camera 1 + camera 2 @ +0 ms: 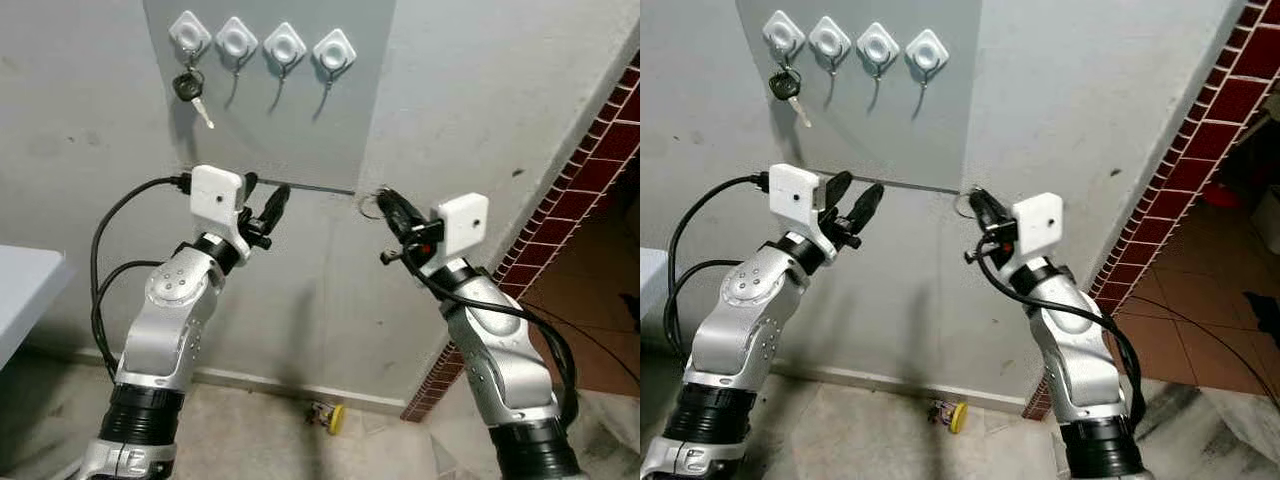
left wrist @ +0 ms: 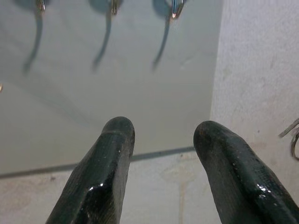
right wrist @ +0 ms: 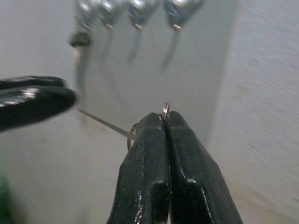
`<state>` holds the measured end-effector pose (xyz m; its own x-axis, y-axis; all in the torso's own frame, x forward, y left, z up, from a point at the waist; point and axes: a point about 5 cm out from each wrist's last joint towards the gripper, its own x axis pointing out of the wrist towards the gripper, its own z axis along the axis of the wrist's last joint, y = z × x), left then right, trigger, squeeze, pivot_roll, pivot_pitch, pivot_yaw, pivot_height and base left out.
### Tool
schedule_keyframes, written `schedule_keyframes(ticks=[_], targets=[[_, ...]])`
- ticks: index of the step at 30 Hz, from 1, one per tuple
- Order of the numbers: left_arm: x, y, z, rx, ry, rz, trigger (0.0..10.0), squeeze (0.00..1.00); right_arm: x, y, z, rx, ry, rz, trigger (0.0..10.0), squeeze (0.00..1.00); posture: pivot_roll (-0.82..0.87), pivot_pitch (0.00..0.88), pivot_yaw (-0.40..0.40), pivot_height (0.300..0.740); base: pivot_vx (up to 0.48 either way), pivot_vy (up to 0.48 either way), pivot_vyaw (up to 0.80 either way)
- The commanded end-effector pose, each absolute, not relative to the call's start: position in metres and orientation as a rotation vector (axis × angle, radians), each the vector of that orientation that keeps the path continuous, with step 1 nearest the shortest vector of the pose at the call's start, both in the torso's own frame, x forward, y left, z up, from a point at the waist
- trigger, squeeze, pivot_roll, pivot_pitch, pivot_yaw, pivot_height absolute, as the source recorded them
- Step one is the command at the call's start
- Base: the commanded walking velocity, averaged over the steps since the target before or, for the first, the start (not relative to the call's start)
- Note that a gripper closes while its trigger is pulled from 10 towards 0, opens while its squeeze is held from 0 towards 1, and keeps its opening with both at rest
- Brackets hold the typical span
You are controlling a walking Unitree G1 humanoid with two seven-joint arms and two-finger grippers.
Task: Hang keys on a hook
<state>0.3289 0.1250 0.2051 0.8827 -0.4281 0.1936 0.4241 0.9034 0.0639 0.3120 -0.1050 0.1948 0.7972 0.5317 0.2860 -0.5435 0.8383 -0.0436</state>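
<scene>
Silver key rings (image 3: 164, 111) peek out from between the black fingers of the right tool (image 1: 388, 205), which is pressed fully shut on them, raised near the wall just below the grey panel's (image 1: 300, 120) lower right corner. Up on that panel sits a row of four white hooks (image 1: 261, 42); the leftmost carries a black-headed key (image 1: 190, 92). To the left, the left tool (image 1: 265, 205) hangs in the air with its fingers parted, holding nothing.

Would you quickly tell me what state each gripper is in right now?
Left gripper: open, holding nothing, raised below the hooks.
Right gripper: shut on a key ring.
</scene>
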Motion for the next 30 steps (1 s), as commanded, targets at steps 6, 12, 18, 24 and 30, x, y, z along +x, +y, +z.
schedule_keyframes(ticks=[6, 12, 18, 24, 30], targets=[[0.330, 0.122, 0.221, 0.015, -0.259, -0.453, 10.0, 0.00, 0.328, -0.083, 0.230, 0.083, -0.396, 0.646, 10.0, 0.00, 0.02, 0.058, -0.042, 0.740, 0.000, 0.000, 0.00], [0.330, 0.122, 0.223, 0.006, -0.268, -0.447, 10.0, 0.00, 0.339, -0.077, 0.242, 0.117, -0.408, 0.619, 10.0, 0.00, 0.03, 0.059, -0.046, 0.740, 0.000, 0.000, 0.00], [0.329, 0.122, 0.227, -0.009, -0.280, -0.446, 10.0, 0.00, 0.354, -0.071, 0.253, 0.156, -0.400, 0.542, 10.0, 0.00, 0.03, 0.064, -0.051, 0.740, 0.000, 0.000, 0.00], [0.328, 0.121, 0.229, -0.015, -0.285, -0.449, 10.0, 0.00, 0.364, -0.066, 0.259, 0.206, -0.383, 0.473, 10.0, 0.00, 0.03, 0.065, -0.056, 0.740, 0.000, 0.000, 0.00], [0.328, 0.120, 0.229, -0.022, -0.281, -0.448, 10.0, 0.00, 0.372, -0.058, 0.265, 0.258, -0.378, 0.435, 10.0, 0.00, 0.04, 0.067, -0.055, 0.740, 0.000, 0.000, 0.00]])
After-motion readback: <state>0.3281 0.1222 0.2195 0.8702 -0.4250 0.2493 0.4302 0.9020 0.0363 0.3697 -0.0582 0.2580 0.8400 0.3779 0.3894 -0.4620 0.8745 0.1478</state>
